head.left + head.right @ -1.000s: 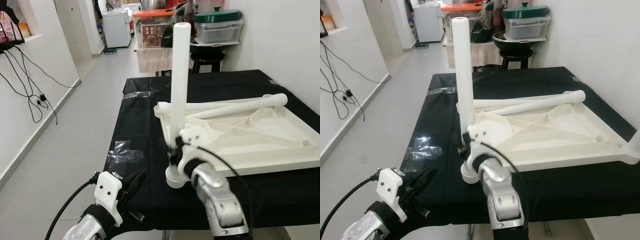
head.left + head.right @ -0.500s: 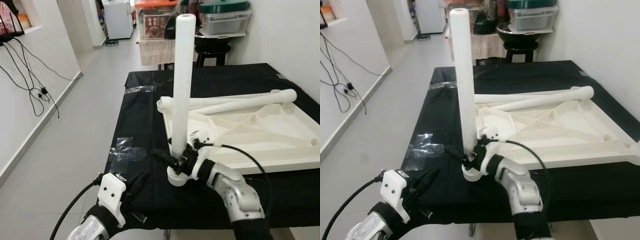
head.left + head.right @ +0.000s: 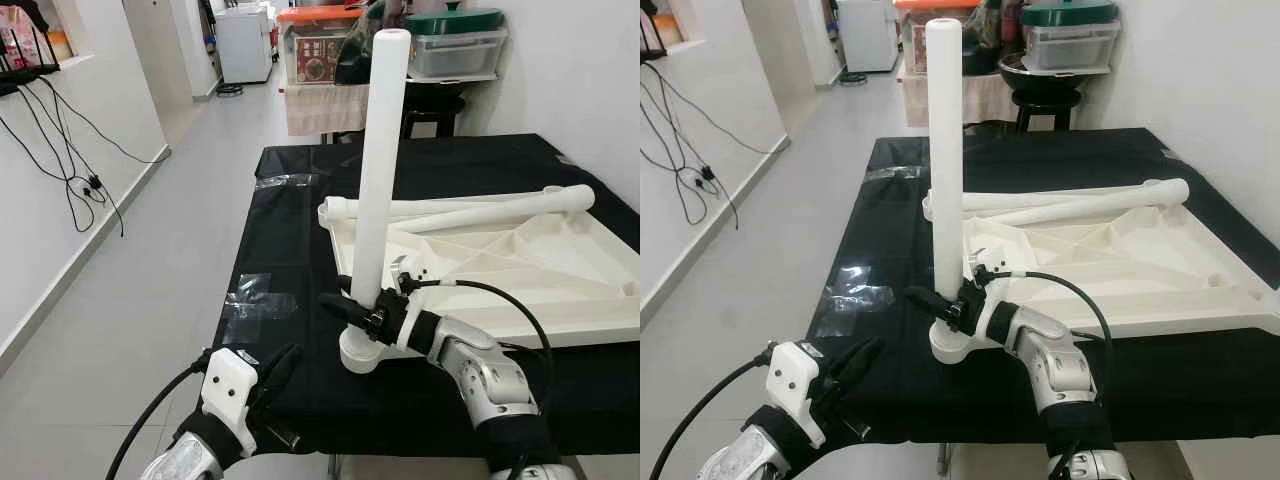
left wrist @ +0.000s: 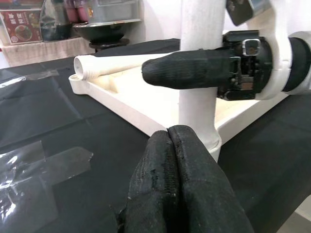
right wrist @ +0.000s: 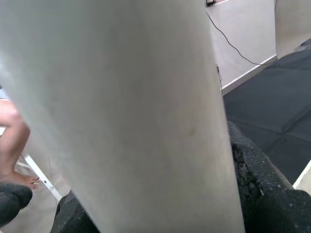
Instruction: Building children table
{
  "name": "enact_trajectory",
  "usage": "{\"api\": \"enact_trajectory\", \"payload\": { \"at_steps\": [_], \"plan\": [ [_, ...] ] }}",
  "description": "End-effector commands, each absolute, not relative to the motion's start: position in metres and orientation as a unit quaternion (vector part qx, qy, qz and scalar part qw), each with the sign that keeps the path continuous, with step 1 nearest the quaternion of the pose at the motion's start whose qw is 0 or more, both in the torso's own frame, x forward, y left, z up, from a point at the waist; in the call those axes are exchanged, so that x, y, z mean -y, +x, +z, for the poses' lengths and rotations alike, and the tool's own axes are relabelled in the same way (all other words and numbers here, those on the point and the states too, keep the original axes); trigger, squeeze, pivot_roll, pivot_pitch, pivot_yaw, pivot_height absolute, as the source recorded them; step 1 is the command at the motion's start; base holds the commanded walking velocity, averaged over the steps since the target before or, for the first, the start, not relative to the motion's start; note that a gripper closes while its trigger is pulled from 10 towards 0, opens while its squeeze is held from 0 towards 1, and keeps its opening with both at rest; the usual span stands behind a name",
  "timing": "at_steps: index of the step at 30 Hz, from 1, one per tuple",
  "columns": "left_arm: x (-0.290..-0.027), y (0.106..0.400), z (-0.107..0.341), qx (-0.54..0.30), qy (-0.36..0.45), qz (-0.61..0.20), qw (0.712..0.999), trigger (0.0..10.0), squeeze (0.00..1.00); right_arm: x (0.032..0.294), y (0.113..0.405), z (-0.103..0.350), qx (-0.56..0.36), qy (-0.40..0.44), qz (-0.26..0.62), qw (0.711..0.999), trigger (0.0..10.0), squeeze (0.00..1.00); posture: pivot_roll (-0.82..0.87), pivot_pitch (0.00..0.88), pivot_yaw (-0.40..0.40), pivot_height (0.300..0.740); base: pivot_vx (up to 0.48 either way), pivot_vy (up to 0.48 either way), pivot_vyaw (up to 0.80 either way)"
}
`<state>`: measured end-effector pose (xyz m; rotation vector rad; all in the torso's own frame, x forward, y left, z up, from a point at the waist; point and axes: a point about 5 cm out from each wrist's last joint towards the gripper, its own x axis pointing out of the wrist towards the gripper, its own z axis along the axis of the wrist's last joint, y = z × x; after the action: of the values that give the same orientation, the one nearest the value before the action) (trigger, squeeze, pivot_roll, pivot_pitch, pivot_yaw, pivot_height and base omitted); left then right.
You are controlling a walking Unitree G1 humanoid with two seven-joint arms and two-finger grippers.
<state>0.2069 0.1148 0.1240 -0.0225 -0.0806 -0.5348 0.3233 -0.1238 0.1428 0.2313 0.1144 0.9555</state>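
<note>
A white table leg (image 3: 381, 160) stands upright, its round foot (image 3: 362, 357) on the near left corner of the upturned white tabletop (image 3: 520, 262). My right gripper (image 3: 346, 304) reaches in from the right, shut on the leg low down, one black finger (image 4: 189, 68) lying across its front. In the right wrist view the leg (image 5: 136, 111) runs between the fingers (image 5: 255, 167). My left gripper (image 3: 282, 356) hovers shut at the table's near edge, a short way in front of the leg's foot. Two more white legs (image 3: 480, 205) lie across the tabletop's far side.
The black-covered table (image 3: 290, 215) carries clear tape patches (image 3: 258, 298) at its left. Open floor (image 3: 150, 260) runs along the left, with cables (image 3: 70, 170) on the wall. A stool and storage boxes (image 3: 440, 60) stand behind the table. A person's bare leg (image 5: 12, 141) shows in the right wrist view.
The camera has shifted a little. My right forearm has swung down and out to the right, so the gripper now holds the leg from the side. The leg stays upright.
</note>
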Motion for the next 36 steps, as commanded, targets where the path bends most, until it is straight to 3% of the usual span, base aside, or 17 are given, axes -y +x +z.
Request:
{"api": "enact_trajectory", "payload": {
  "at_steps": [1, 12, 14, 15, 16, 17, 18, 19, 20, 22, 28, 32, 33, 34, 35, 36],
  "plan": [
    [-0.114, 0.207, 0.123, 0.039, -0.009, -0.264, 0.964, 10.0, 0.0, 0.117, 0.324, 0.14, -0.057, 0.147, 0.472, 0.868, 0.0, 0.0, -0.01, 0.0, 0.021, 0.74, 0.0, 0.0, 0.0],
    [-0.118, 0.208, 0.124, 0.039, -0.009, -0.264, 0.964, 10.0, 0.0, 0.115, 0.327, 0.141, -0.046, 0.12, 0.454, 0.882, 0.0, 0.0, -0.01, 0.006, 0.03, 0.74, 0.0, 0.0, 0.0],
    [-0.118, 0.208, 0.124, 0.039, -0.009, -0.263, 0.964, 10.0, 0.0, 0.122, 0.336, 0.133, -0.074, 0.042, 0.335, 0.938, 0.0, 0.0, 0.01, 0.014, 0.012, 0.74, 0.0, 0.0, 0.0],
    [-0.118, 0.208, 0.124, 0.039, -0.009, -0.263, 0.964, 10.0, 0.0, 0.122, 0.336, 0.133, -0.074, 0.042, 0.335, 0.938, 0.0, 0.0, 0.01, 0.014, 0.012, 0.74, 0.0, 0.0, 0.0],
    [-0.118, 0.208, 0.125, 0.039, -0.008, -0.263, 0.964, 10.0, 0.0, 0.126, 0.339, 0.131, -0.082, 0.001, 0.273, 0.959, 0.0, 0.0, 0.01, 0.014, 0.012, 0.74, 0.0, 0.0, 0.0],
    [-0.119, 0.207, 0.125, 0.039, -0.008, -0.263, 0.964, 10.0, 0.0, 0.137, 0.338, 0.134, -0.067, -0.017, 0.139, 0.988, 0.0, 0.0, 0.02, 0.025, 0.001, 0.74, 0.0, 0.0, 0.0],
    [-0.119, 0.207, 0.125, 0.039, -0.008, -0.263, 0.964, 10.0, 0.0, 0.137, 0.338, 0.134, -0.067, -0.017, 0.139, 0.988, 0.0, 0.0, 0.02, 0.025, 0.001, 0.74, 0.0, 0.0, 0.0],
    [-0.12, 0.207, 0.126, 0.041, -0.005, -0.259, 0.965, 10.0, 0.0, 0.114, 0.31, 0.127, -0.07, 0.005, 0.078, 0.994, 0.0, 0.0, 0.02, 0.031, 0.007, 0.74, 0.0, 0.0, 0.0],
    [-0.12, 0.207, 0.126, 0.041, -0.005, -0.259, 0.965, 10.0, 0.0, 0.114, 0.31, 0.127, -0.07, 0.005, 0.078, 0.994, 0.0, 0.0, 0.02, 0.031, 0.007, 0.74, 0.0, 0.0, 0.0],
    [-0.12, 0.208, 0.126, 0.042, -0.003, -0.257, 0.965, 10.0, 0.0, 0.084, 0.298, 0.128, -0.052, -0.04, 0.14, 0.988, 0.0, 0.0, 0.02, 0.025, 0.009, 0.74, 0.0, 0.0, 0.0],
    [-0.119, 0.209, 0.125, 0.042, -0.004, -0.256, 0.966, 10.0, 0.0, 0.102, 0.313, 0.122, -0.078, 0.01, 0.091, 0.993, 0.0, 0.0, 0.04, 0.017, -0.003, 0.74, 0.0, 0.0, 0.0],
    [-0.119, 0.21, 0.126, 0.043, -0.003, -0.255, 0.966, 10.0, 0.0, 0.095, 0.31, 0.126, -0.068, -0.011, 0.095, 0.993, 0.0, 0.0, 0.03, 0.023, 0.002, 0.74, 0.0, 0.0, 0.0],
    [-0.119, 0.21, 0.126, 0.044, -0.003, -0.255, 0.966, 10.0, 0.0, 0.093, 0.309, 0.126, -0.074, -0.019, 0.096, 0.992, 8.1, 0.0, 0.03, 0.022, 0.004, 0.74, 0.0, 0.0, 0.0],
    [-0.119, 0.21, 0.127, 0.044, -0.003, -0.255, 0.966, 10.0, 0.0, 0.091, 0.307, 0.127, -0.081, -0.024, 0.091, 0.992, 8.1, 0.0, 0.03, 0.022, 0.004, 0.74, 0.0, 0.0, 0.0],
    [-0.119, 0.21, 0.127, 0.044, -0.003, -0.255, 0.966, 10.0, 0.0, 0.087, 0.305, 0.127, -0.088, -0.016, 0.109, 0.99, 10.0, 0.0, 0.03, 0.022, 0.006, 0.74, 0.0, 0.0, 0.0],
    [-0.119, 0.21, 0.127, 0.044, -0.003, -0.255, 0.966, 10.0, 0.0, 0.085, 0.304, 0.128, -0.091, -0.009, 0.123, 0.988, 10.0, 0.0, 0.03, 0.022, 0.006, 0.74, 0.0, 0.0, 0.0]
  ]
}}
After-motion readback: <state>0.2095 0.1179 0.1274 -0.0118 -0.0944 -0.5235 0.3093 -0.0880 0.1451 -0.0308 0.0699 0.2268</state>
